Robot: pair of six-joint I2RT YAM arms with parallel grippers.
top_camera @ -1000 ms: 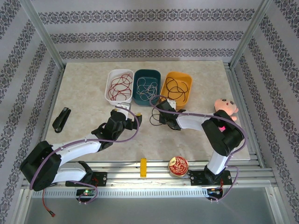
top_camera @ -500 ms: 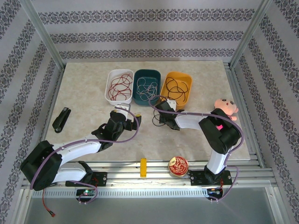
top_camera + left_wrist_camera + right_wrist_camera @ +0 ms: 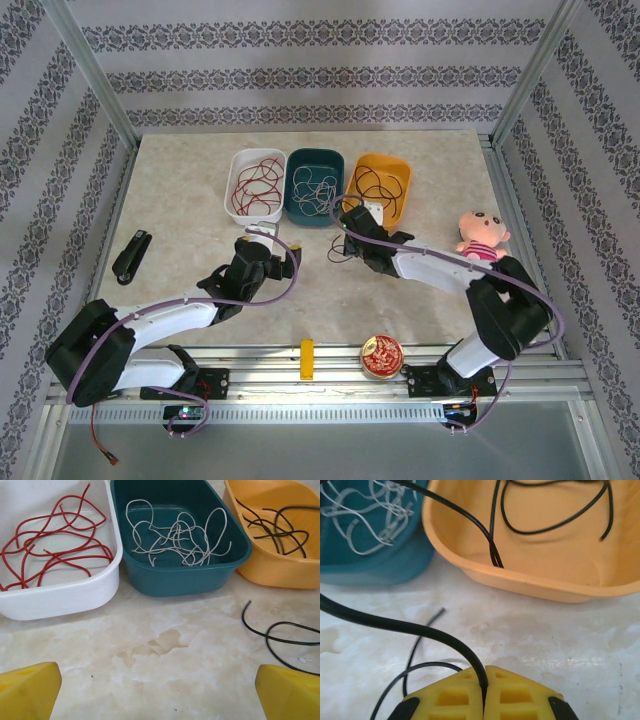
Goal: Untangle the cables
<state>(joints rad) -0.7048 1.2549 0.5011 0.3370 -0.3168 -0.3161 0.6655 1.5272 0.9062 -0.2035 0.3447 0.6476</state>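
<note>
Right fingers [image 3: 495, 680] pinch shut on a black cable [image 3: 415, 628] whose loops lie on the bench [image 3: 545, 630] near the orange tub [image 3: 560, 580]. Left fingers [image 3: 27, 690] gape wide, empty.

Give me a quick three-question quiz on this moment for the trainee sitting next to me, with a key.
1. True or false: the left hand is shut on a cable.
2. Which colour of bin holds the white cables? A white, B teal, C orange.
3. Fill in: the right hand is shut on a ___ cable.

Key
1. False: its fingers stand wide apart with nothing between them.
2. B, the teal bin.
3. Black.
</note>
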